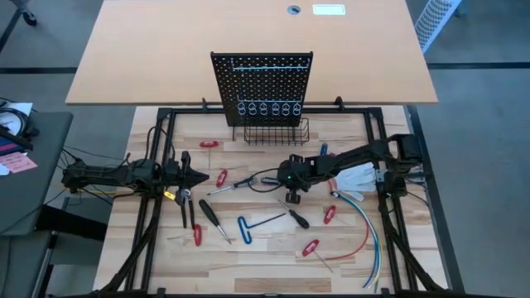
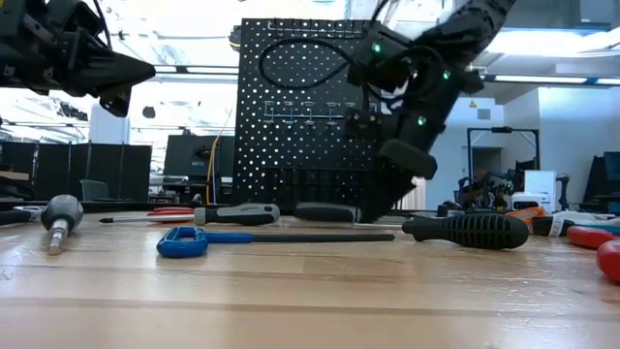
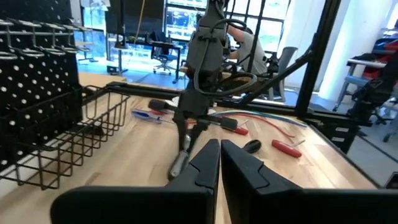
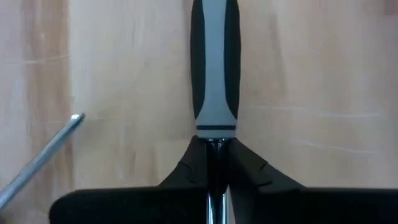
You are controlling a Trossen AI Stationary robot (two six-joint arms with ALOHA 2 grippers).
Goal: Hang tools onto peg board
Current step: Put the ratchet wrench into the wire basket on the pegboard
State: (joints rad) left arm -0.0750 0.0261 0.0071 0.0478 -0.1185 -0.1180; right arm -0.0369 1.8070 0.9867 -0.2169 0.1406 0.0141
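A tool with a grey-and-black handle [image 4: 214, 62] and a silver shaft lies on the wooden tabletop near the middle [image 1: 263, 178]. My right gripper [image 4: 214, 149] is down on it and shut on its shaft; the left wrist view shows the same gripper [image 3: 186, 138] over the handle [image 3: 179, 163]. The black peg board [image 1: 261, 79] stands upright at the far side, its wire basket [image 1: 269, 132] at the base. My left gripper [image 3: 219, 162] hovers shut and empty above the table's left part [image 1: 197, 176]. My right gripper pinches the tool's silver shaft [image 4: 215, 144] between its two fingers, right beside the handle's collar. The fingers slant down from the table's right side, in line with the tool's length. The handle points away toward the table's left and lies on the tabletop.
Loose tools lie around: a blue T-handle hex key [image 1: 248, 228], black screwdrivers [image 1: 214, 219] [image 1: 296, 217], pliers [image 1: 189, 211] and small red-handled tools [image 1: 221, 177] [image 1: 310, 247]. Another bare metal shaft tip [image 4: 74, 119] lies close to the held tool. Red, blue and white cables [image 1: 364, 223] trail at the right.
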